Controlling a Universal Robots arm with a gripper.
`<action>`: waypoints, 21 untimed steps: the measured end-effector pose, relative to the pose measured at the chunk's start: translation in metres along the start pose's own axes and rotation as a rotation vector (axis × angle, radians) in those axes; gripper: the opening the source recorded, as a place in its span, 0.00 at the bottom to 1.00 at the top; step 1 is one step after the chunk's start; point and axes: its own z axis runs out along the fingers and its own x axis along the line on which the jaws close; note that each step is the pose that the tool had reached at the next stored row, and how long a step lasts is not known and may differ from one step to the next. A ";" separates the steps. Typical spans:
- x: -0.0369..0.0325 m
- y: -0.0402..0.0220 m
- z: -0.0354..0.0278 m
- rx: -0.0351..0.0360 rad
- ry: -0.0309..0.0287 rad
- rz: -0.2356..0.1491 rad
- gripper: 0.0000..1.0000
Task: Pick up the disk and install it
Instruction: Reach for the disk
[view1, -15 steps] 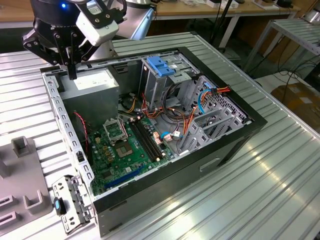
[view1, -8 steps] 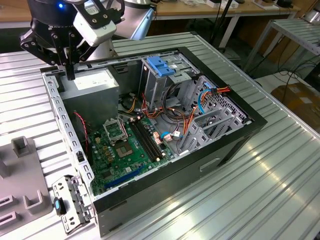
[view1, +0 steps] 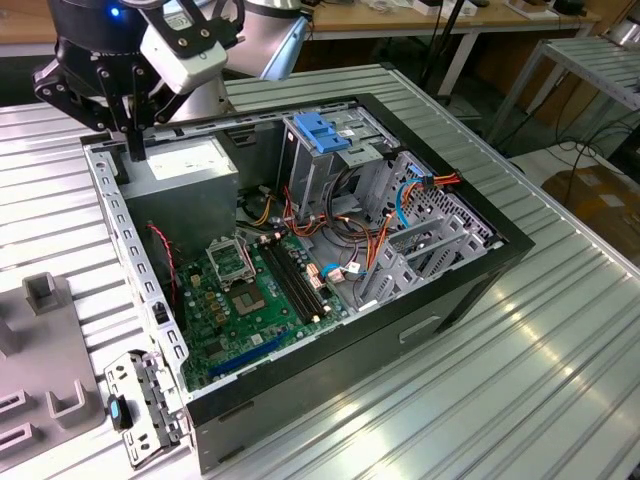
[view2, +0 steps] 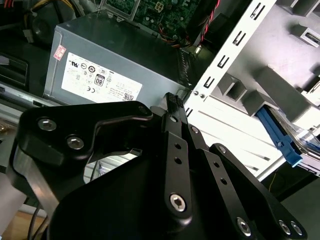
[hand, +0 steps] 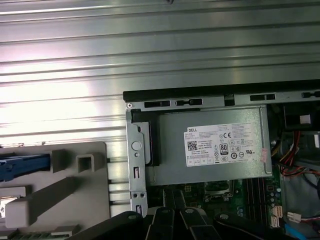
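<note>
Since the tool (view1: 132, 150) hangs over the case's (view1: 400, 335) corner at ten o'clock in the exterior view, just above the power supply (view1: 185, 165), with its fingers pressed together on nothing, the step in hand reads as the reach for the disk, which is not yet gripped. The disk (hand: 22, 167) appears to lie outside the case in a grey fixture (hand: 75, 185) on the tabletop (view1: 480, 400). In the first wrist view little beyond its blue rail is visible, so its exact lie cannot be told. In the exterior view the fixture sits at about eight o'clock from the case, just past the perforated rim (view1: 130, 250). To do the reach well, I judge, the tool should travel high enough to clear that rim and the fixture's upright posts (hand: 92, 162). It should also spread fully before it comes down, not during the descent. The fingers should straddle the disk across its narrow way, square to the long edges and near the middle, so the flat body does not swing when lifted. Metal faces and plastic rails are likely slick, so a firm, level pinch is wanted. The lift should go straight up, since a post beside the disk could catch a rail and tilt it.
</note>
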 end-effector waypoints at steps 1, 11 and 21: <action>0.0004 0.0000 0.0000 0.0000 0.0000 0.000 0.11; 0.0057 -0.0005 0.0001 0.0000 0.0002 0.000 0.11; 0.0112 -0.0009 0.0003 0.0000 0.0003 0.000 0.11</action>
